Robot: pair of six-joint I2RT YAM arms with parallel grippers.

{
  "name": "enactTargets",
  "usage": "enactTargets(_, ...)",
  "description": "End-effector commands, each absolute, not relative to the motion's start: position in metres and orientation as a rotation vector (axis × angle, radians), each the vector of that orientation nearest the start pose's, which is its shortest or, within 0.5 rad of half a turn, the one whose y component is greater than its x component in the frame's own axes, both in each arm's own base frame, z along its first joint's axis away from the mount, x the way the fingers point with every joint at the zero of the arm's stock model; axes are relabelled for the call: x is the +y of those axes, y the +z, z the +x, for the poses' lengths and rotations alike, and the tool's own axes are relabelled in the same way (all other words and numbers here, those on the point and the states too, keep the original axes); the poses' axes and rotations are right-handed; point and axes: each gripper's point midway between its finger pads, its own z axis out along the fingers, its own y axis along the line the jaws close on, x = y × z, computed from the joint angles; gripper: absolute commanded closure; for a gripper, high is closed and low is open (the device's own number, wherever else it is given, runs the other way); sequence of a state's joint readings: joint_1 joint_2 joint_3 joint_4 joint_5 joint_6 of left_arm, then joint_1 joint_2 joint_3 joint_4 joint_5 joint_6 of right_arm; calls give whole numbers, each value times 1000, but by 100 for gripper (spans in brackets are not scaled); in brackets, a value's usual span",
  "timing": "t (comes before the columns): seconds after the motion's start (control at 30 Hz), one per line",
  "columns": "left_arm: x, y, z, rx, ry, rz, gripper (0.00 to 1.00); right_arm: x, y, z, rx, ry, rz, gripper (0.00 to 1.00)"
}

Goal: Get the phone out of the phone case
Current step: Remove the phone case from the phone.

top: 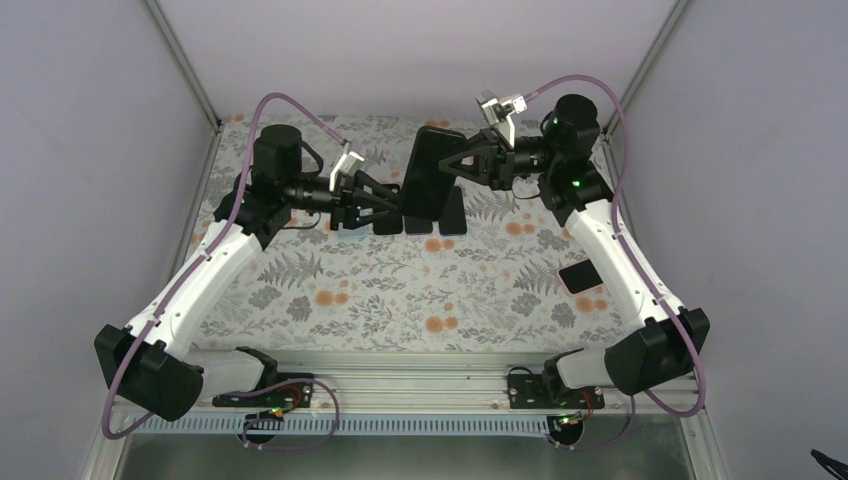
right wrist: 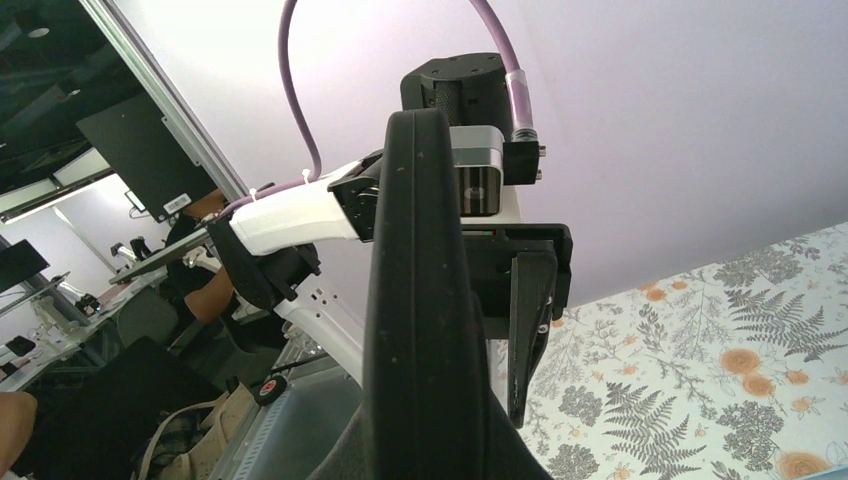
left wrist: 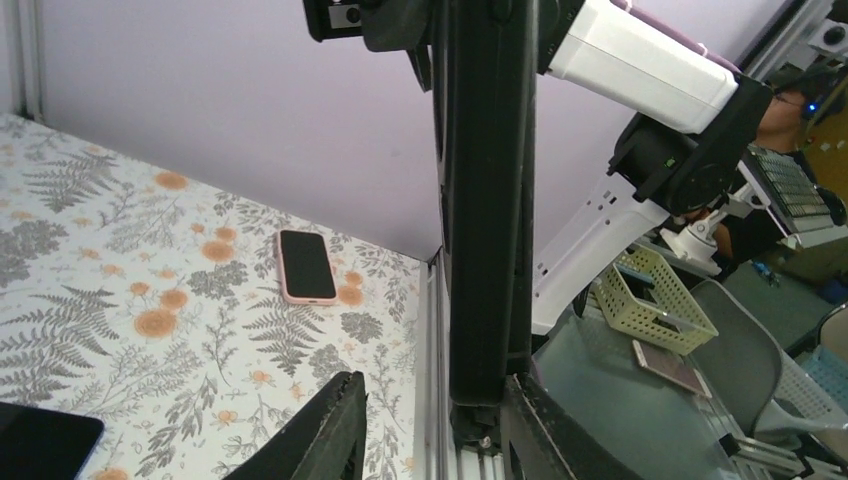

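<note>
Firmly, the phone case (top: 433, 168) is being clamped by the right gripper (top: 462, 162) above the floral table (top: 400, 300), its lower end being straddled by the left gripper (top: 397, 205), jaws parted. Lavender walls (top: 400, 50) are being seen around. On a second phone (left wrist: 305, 265), a pink rim is being shown by the left wrist and top external views. The case's long axis is being held roughly upright.

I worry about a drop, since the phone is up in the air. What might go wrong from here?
The right gripper alone clamps the phone above the table; the left gripper straddles its edge with one finger apart, so a pull may twist it loose. A fall would likely hit the phones lying below.
</note>
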State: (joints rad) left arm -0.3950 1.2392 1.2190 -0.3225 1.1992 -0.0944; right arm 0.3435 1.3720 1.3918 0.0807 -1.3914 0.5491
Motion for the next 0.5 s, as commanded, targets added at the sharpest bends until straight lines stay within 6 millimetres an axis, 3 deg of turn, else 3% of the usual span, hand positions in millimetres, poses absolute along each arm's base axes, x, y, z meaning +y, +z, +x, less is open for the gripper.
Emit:
enactTargets(0.0, -265, 359, 261, 1683, -1327, 972, 68, 264, 458, 206, 1391, 1714, -1241, 96)
enactTargets(0.47, -262, 344, 287, 1767, -1212, 882, 70, 270, 454, 190, 1363, 1758, -1315, 96)
